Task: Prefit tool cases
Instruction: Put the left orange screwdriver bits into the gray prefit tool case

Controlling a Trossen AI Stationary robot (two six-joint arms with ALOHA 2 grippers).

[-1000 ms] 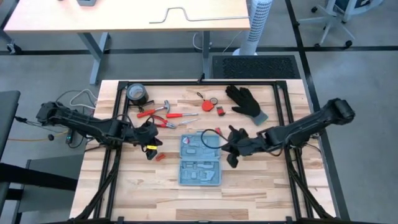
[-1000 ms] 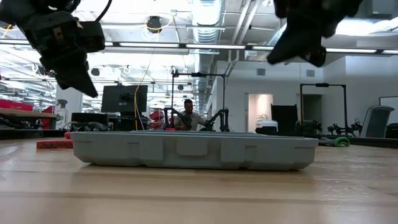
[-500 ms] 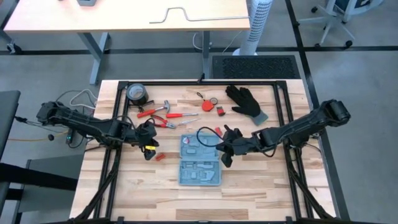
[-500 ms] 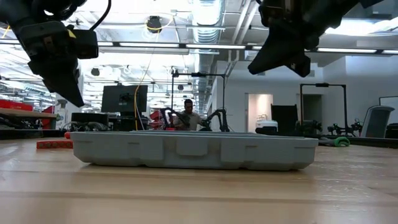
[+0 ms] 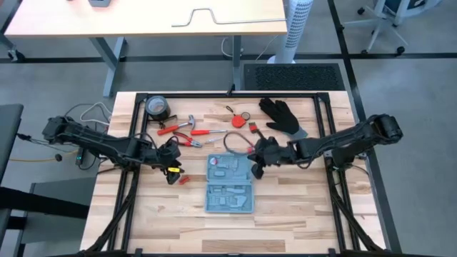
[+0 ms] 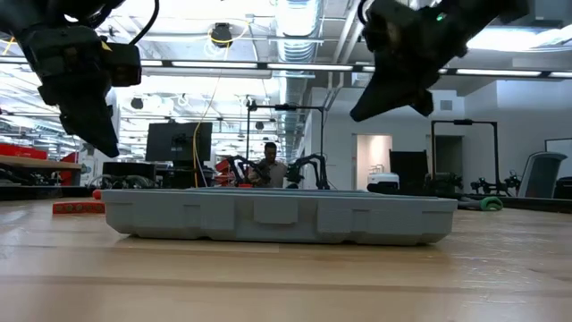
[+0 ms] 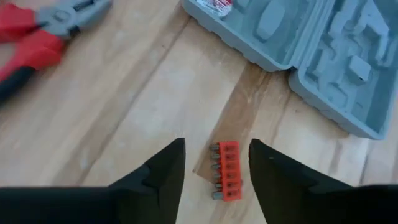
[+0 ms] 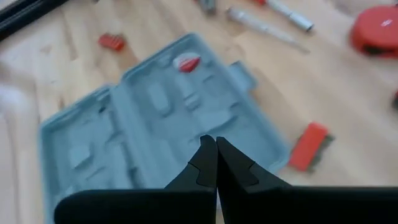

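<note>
The tool case (image 5: 230, 184) lies open and flat on the wooden table, its grey moulded recesses facing up; it also shows as the case (image 6: 277, 215) in the low view. My left gripper (image 7: 216, 144) hangs open above the table to the left of the case, over an orange bit holder (image 7: 226, 169). It also shows as the left gripper (image 5: 171, 173) in the high view. My right gripper (image 8: 215, 148) is shut on nothing and hovers over the right edge of the case's (image 8: 155, 130) far half; in the high view it is the right gripper (image 5: 255, 170).
Red-handled pliers (image 5: 187, 141), a screwdriver (image 5: 211, 133), a dark tape roll (image 5: 157, 107), a red tape measure (image 5: 239, 119), a small red block (image 5: 253, 128) and a black glove (image 5: 282, 116) lie on the far half. Black frame rails (image 5: 323, 114) border the table.
My right gripper, still shut, has moved toward the table's left and far edges, from beside the middle of the case's right edge to its far half. The case has stayed where it was.
</note>
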